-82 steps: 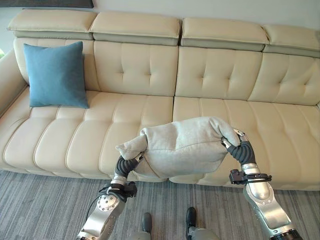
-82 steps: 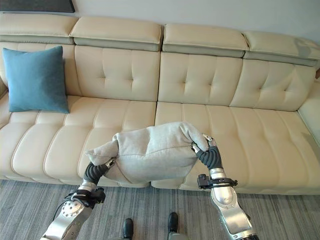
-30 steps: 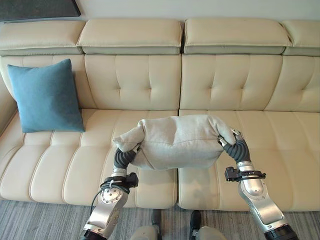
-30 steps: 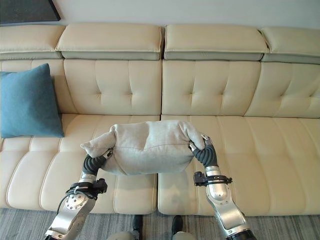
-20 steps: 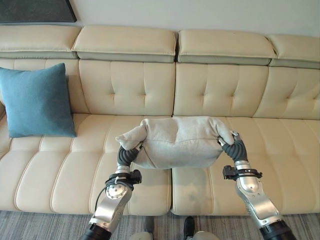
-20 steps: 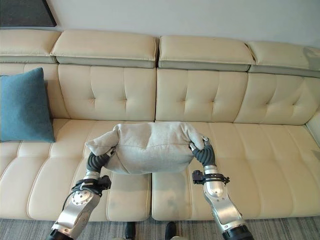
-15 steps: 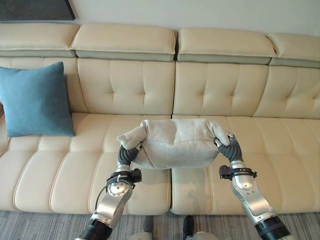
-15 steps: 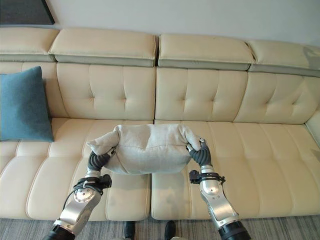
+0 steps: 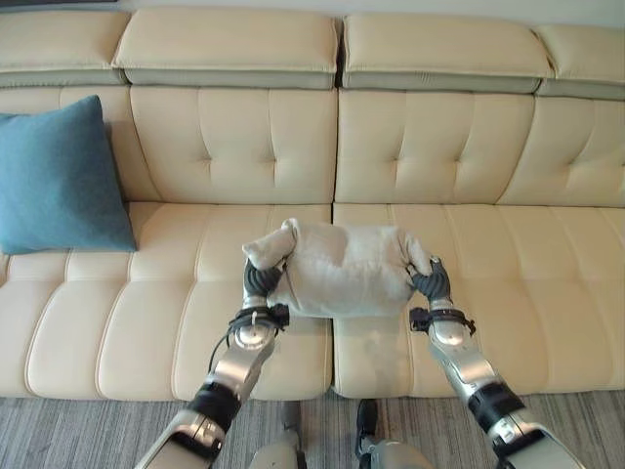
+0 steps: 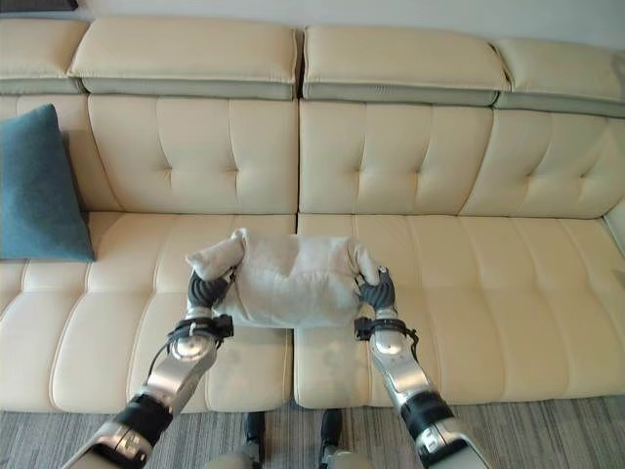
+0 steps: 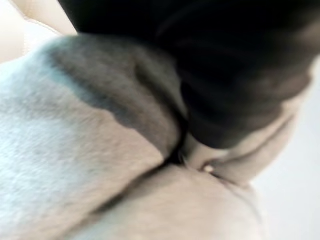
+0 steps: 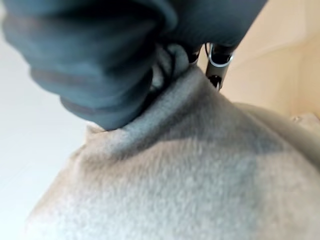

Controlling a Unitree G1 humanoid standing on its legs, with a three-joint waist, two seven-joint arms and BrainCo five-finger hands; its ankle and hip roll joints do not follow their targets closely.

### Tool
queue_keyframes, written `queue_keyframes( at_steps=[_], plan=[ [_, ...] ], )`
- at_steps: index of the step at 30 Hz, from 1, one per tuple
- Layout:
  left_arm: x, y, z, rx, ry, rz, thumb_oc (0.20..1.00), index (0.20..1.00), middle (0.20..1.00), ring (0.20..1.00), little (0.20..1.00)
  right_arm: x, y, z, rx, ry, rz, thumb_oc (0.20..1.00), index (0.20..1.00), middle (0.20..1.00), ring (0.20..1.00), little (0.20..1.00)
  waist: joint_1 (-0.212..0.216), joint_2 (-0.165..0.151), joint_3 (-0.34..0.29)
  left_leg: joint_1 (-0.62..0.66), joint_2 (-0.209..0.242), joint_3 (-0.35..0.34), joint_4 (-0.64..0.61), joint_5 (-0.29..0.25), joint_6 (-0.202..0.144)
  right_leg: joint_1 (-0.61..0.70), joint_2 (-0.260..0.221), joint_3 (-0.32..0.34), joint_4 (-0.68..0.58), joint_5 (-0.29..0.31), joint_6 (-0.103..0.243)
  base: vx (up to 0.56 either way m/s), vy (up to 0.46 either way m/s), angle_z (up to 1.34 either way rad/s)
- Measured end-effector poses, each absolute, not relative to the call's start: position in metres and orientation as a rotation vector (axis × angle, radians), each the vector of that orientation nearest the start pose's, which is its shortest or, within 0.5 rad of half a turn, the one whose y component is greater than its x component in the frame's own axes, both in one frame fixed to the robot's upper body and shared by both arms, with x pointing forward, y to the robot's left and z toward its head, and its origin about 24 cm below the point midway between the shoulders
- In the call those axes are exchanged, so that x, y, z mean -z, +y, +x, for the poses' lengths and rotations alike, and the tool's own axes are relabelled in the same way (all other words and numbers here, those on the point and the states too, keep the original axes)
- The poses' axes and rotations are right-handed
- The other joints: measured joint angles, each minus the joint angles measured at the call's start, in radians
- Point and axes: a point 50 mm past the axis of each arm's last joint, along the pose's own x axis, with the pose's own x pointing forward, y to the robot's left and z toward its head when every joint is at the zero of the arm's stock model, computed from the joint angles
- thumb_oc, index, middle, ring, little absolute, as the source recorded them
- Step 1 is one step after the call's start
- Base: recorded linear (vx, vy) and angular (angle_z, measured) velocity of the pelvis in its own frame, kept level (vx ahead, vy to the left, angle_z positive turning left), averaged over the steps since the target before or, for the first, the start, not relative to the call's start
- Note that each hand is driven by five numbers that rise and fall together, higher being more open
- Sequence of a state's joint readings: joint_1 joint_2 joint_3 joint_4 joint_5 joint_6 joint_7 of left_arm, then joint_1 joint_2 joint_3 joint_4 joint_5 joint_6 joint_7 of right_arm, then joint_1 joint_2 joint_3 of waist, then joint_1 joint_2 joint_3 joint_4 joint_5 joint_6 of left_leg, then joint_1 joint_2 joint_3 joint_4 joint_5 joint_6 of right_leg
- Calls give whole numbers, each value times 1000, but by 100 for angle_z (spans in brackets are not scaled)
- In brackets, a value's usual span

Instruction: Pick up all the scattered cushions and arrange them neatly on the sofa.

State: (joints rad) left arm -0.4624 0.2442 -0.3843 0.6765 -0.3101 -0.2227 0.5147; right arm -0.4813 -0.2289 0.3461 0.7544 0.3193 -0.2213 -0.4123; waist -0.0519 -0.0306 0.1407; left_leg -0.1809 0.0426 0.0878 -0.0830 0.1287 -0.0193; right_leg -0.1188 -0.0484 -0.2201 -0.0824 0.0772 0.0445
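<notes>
A blue cushion (image 9: 61,178) stands upright against the backrest at the left end of the sofa (image 9: 410,156). The grey cushion (image 9: 342,269) is held between both arms over the middle seat, near the seam between two seat sections. The left robot hand (image 9: 260,281) grips the cushion's left end, its fingers buried in the bunched fabric; their closure cannot be told. The right robot hand (image 9: 430,284) grips the right end, and here too the fingers are hidden in the cloth. Risk, as judged: the cushion is squeezed out of shape, so if it is let go here it may slump flat on the seat or roll toward the front edge instead of leaning on the backrest. An uneven release, one end before the other, would probably leave it skewed. Set down at the seam, it would also stand well apart from the blue cushion, which may not count as neat. Against the earlier frames, the arms have reached further forward, and the grey cushion is now deeper over the seat, closer to the backrest.
</notes>
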Motion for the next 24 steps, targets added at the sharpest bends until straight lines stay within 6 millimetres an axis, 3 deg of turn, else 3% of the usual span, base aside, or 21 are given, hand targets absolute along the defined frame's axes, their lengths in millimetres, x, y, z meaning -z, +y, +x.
queue_keyframes(
  at_steps=[2, 4, 7, 10, 13, 18, 21, 22, 24],
  plan=[
    [-52, 159, 355, -254, 39, 128, 1000, 1000, 1000, 1000, 1000, -39, -161, 359, 202, 143, -132, 1000, 1000, 1000, 1000, 1000, 4, 6, 6, -16, 4, 2, 0, 9, 0, -18, 3, 0, 0, 7, 2, -13, 5, -5],
    [-66, 162, 368, -244, 37, 121, 1000, 1000, 1000, 1000, 1000, -55, -169, 373, 202, 136, -174, 1000, 1000, 1000, 1000, 1000, 2, 13, 13, -19, 6, 2, 0, 13, -1, -21, 5, 0, 0, 15, -6, 13, 10, -4],
    [-76, 188, 382, -328, 109, -64, 1000, 1000, 1000, 1000, 1000, -76, -184, 388, 254, 159, -175, 1000, 1000, 1000, 1000, 1000, -2, 21, 18, -8, 9, 3, 0, 13, -1, -12, 8, 0, 0, 22, -15, 0, 0, 0],
    [-88, 199, 389, -368, 118, -243, 1000, 1000, 1000, 1000, 1000, -91, -192, 396, 292, 167, -152, 1000, 1000, 1000, 1000, 1000, -5, 26, 20, -7, 10, 2, 0, 13, -1, -9, 10, -1, 0, 22, -15, 0, 0, 0],
    [-96, 208, 391, -374, 96, -297, 1000, 1000, 1000, 1000, 1000, -105, -202, 400, 315, 149, -166, 1000, 1000, 1000, 1000, 1000, -2, 26, 21, -3, 9, 1, 0, 13, 0, -4, 9, -2, 0, 22, -16, 24, 6, 2],
    [-99, 254, 381, -499, 65, -441, 1000, 1000, 1000, 1000, 1000, -119, -236, 396, 435, 90, 20, 1000, 1000, 1000, 1000, 1000, -3, 27, 25, 15, 8, -4, 0, 13, 0, 17, 8, -3, 0, 18, -13, 41, 10, 4],
    [-76, 292, 356, -616, 78, -535, 1000, 1000, 1000, 1000, 1000, -100, -268, 376, 580, 57, 330, 1000, 1000, 1000, 1000, 1000, 3, 29, 26, 39, 6, -8, 0, 12, 0, 43, 7, -3, 0, 16, -12, 37, 23, 4],
    [-59, 312, 337, -688, 103, -547, 1000, 1000, 1000, 1000, 1000, -85, -290, 357, 688, 32, 442, 1000, 1000, 1000, 1000, 1000, 2, 30, 27, 40, 7, -12, -1, 9, -1, 45, 8, -4, -6, 10, -10, 7, 36, 5],
    [-39, 317, 318, -715, 129, -547, 1000, 1000, 1000, 1000, 1000, -72, -295, 344, 733, 18, 465, 1000, 1000, 1000, 1000, 1000, 6, 34, 28, 40, 6, -15, -5, 9, -1, 47, 8, -5, -6, 8, -6, 12, 16, 3]
  ],
)
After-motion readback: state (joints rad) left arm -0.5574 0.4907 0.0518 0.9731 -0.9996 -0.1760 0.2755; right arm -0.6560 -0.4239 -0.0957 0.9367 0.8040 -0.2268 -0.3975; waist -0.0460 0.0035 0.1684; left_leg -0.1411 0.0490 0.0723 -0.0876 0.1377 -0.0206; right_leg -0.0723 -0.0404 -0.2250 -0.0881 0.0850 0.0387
